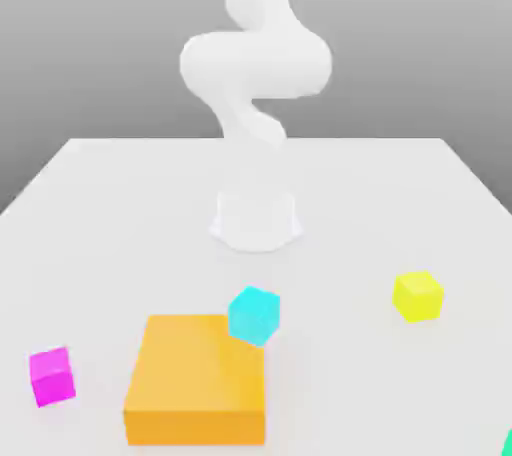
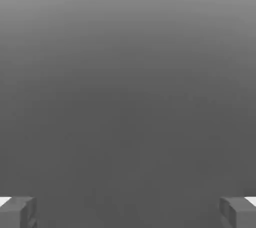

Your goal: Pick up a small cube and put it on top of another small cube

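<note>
Magenta cube (image 1: 52, 377) apart from gripper (image 2: 128, 212)

Cube (image 1: 52, 377) beside block (image 1: 197, 376), exterior view's left

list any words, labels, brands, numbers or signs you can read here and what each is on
No readable text: the magenta cube, cyan cube, yellow cube, orange block and white robot arm all look plain, with no lettering visible.
</note>
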